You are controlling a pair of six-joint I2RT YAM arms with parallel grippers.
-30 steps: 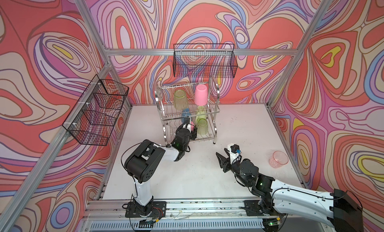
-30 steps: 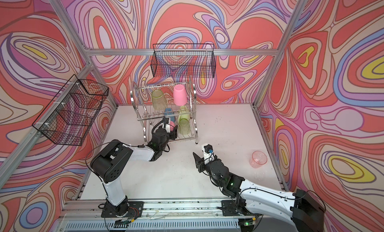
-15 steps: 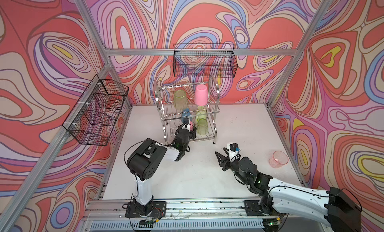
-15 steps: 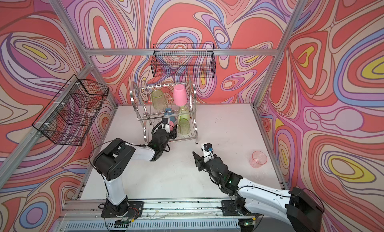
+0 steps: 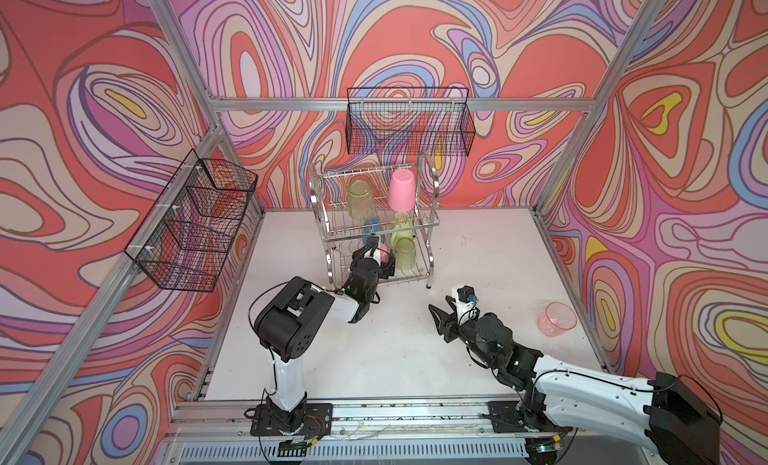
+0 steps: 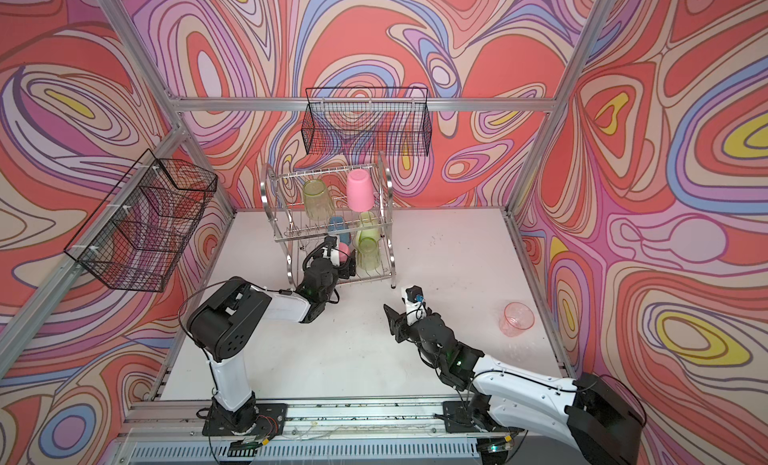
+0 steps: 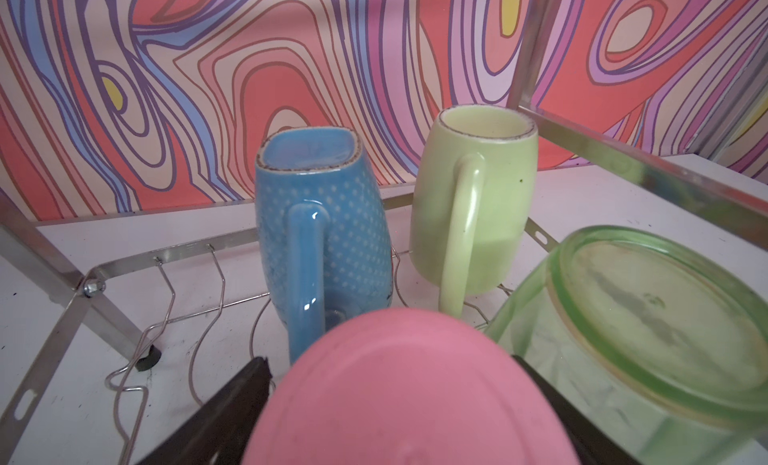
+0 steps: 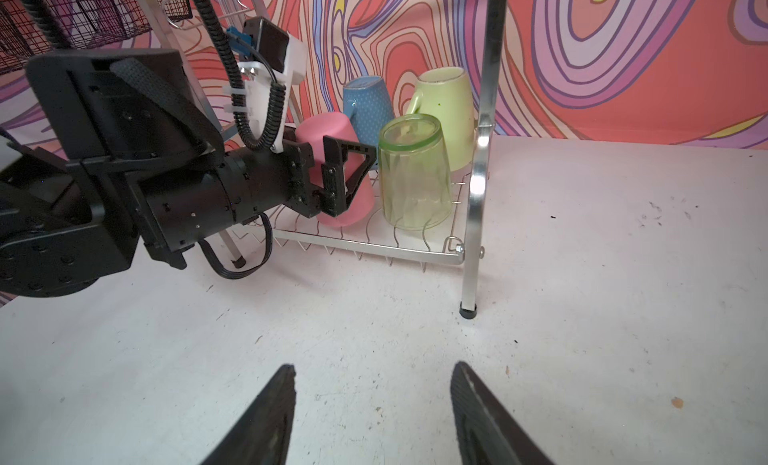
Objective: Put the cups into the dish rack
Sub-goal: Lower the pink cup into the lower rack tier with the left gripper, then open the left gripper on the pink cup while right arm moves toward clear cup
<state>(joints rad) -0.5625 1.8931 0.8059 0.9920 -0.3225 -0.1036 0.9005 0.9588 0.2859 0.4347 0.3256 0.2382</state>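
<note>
The dish rack (image 5: 429, 271) stands at the back middle. Its upper tier holds an upturned clear green cup (image 5: 359, 199) and a pink tumbler (image 5: 402, 190). On the lower tier stand a blue mug (image 7: 324, 242), a pale-green mug (image 7: 473, 209), a clear green cup (image 7: 648, 338) and a second pink tumbler (image 8: 332, 134). My left gripper (image 5: 380, 255) reaches into the lower tier, its jaws open on either side of that tumbler, which rests on the wires. A clear pinkish cup (image 5: 557, 319) lies on the table at the right. My right gripper (image 8: 372, 366) hovers open and empty in front of the rack.
Two black wire baskets hang on the walls, one on the left wall (image 5: 195, 221) and one above the rack on the back wall (image 5: 409, 122). The rack's front leg (image 8: 469, 309) stands just ahead of my right gripper. White table (image 5: 374, 359) lies between the arms.
My left gripper's jaws have widened around the pink tumbler on the lower tier. My right arm has shifted slightly, still pointing at the rack.
</note>
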